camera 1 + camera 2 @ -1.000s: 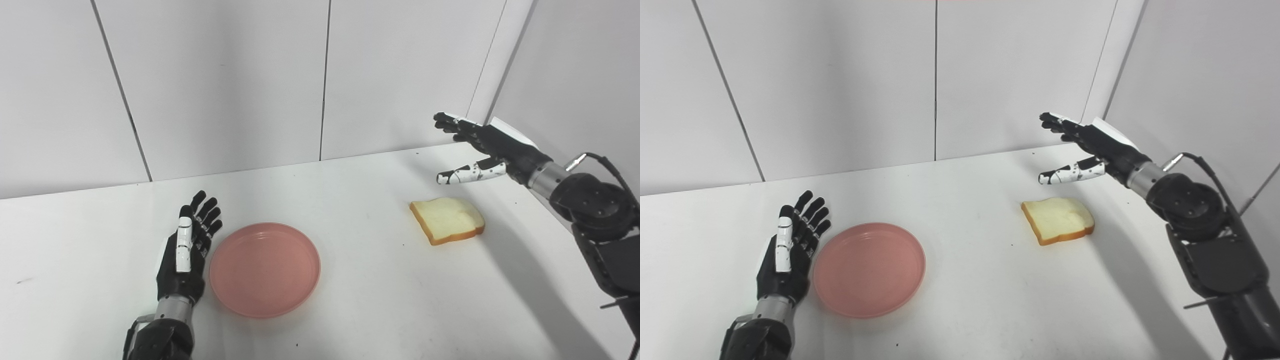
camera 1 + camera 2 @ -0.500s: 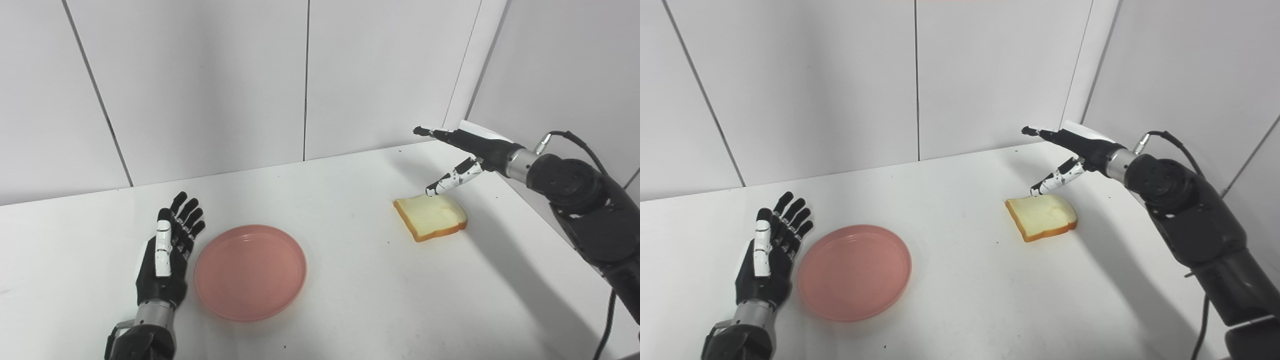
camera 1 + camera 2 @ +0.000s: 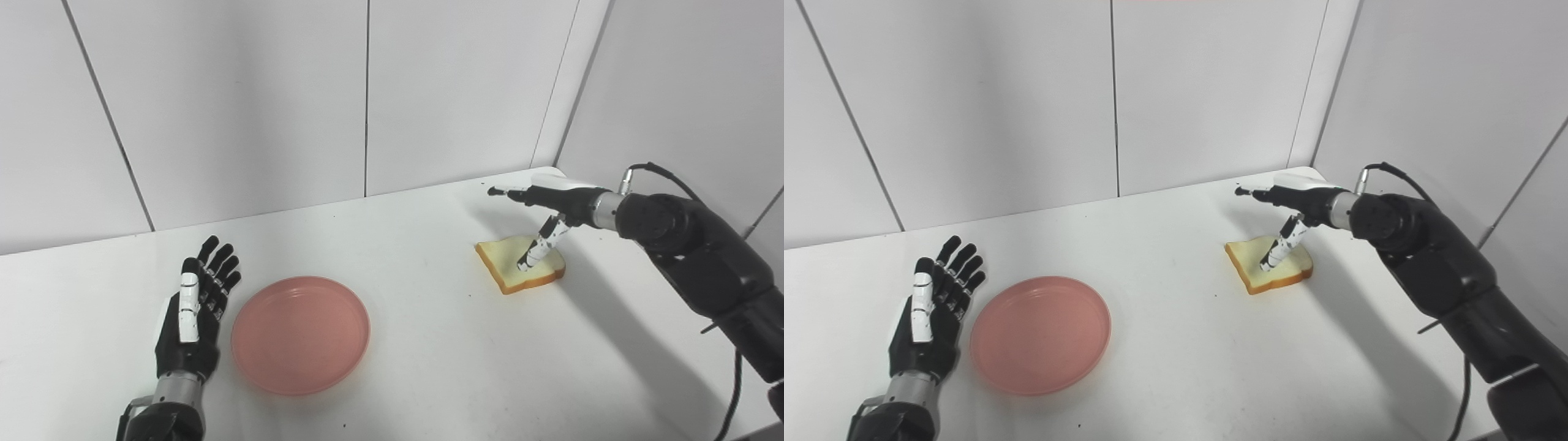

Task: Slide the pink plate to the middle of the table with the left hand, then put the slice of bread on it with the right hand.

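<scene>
Pink plate [image 3: 301, 334] sits left of table [image 3: 429, 367] centre, empty. Left hand [image 3: 191, 318] is held on edge just beside its left rim, fingers spread, holding nothing. Slice of bread [image 3: 520, 264] lies far right. Right hand [image 3: 545, 202] is over it, fingers extended, thumb [image 3: 534, 252] angled down, possibly touching the bread; can't confirm.

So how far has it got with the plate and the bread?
The pink plate lies left of the table's middle, so the slide looks only partly done, if at all. The open left hand rests beside it. The right hand hovers open over the slice of bread, thumb pointing down at it. Grasping and moving the bread onto the plate remain.
</scene>
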Robot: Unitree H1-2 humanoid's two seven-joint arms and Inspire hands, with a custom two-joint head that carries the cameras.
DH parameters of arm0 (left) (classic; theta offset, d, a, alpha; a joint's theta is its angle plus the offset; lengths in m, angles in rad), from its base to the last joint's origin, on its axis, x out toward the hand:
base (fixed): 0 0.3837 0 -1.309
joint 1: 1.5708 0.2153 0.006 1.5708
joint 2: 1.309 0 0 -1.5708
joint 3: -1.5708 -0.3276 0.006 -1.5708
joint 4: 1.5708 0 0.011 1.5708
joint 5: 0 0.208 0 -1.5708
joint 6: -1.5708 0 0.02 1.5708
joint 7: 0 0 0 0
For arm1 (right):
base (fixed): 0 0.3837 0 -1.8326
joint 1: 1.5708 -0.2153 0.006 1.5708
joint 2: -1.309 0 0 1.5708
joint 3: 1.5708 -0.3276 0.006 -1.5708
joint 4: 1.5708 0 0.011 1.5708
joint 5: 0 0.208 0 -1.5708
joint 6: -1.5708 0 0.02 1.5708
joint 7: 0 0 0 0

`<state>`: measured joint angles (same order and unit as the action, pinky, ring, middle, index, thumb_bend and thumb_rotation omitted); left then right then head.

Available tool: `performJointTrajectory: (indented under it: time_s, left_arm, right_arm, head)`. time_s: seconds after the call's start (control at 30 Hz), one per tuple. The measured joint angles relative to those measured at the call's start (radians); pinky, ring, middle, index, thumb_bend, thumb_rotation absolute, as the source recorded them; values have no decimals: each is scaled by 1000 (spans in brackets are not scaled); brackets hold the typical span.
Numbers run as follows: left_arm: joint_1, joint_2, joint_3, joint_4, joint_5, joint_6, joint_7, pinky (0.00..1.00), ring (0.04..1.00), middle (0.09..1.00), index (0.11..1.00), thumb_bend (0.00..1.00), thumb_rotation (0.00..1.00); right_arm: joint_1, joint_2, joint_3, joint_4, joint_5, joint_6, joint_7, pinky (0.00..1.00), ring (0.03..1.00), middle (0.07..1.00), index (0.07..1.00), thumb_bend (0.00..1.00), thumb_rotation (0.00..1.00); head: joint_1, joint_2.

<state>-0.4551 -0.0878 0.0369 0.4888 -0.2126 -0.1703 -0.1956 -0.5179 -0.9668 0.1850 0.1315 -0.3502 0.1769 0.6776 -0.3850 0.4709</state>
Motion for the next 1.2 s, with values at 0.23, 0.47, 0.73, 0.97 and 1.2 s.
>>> performJointTrajectory:
  time_s: [0.23, 0.47, 0.73, 0.97, 1.2]
  left_arm:
    - [1, 2, -1, -3, -3, 0, 0, 922, 924, 919, 907, 682, 964]
    - [2, 2, -2, -5, -3, 0, 0, 925, 923, 918, 911, 682, 966]
    - [5, 3, -2, -10, -3, 0, 0, 920, 923, 917, 908, 686, 957]
    - [7, 3, -2, -14, -3, 0, 0, 917, 922, 914, 902, 679, 956]
    - [12, 3, -3, -19, -3, 0, 0, 917, 923, 917, 903, 681, 956]
  right_arm:
    - [-10, 2, 38, -9, -83, -2, 15, 938, 1000, 1000, 999, 1000, 144]
    - [-37, 2, 81, 33, -160, -13, 36, 962, 1000, 1000, 1000, 1000, 178]
    - [-44, 1, 101, 64, -245, -84, 27, 1000, 1000, 1000, 1000, 1000, 203]
    - [-56, 1, 104, 74, -286, -126, 27, 1000, 1000, 1000, 1000, 1000, 228]
    - [-56, 3, 110, 102, -323, -161, 22, 1000, 1000, 1000, 1000, 983, 233]
  head:
    - [2, 5]
    - [2, 8]
    - [3, 11]
    - [3, 12]
    - [5, 17]
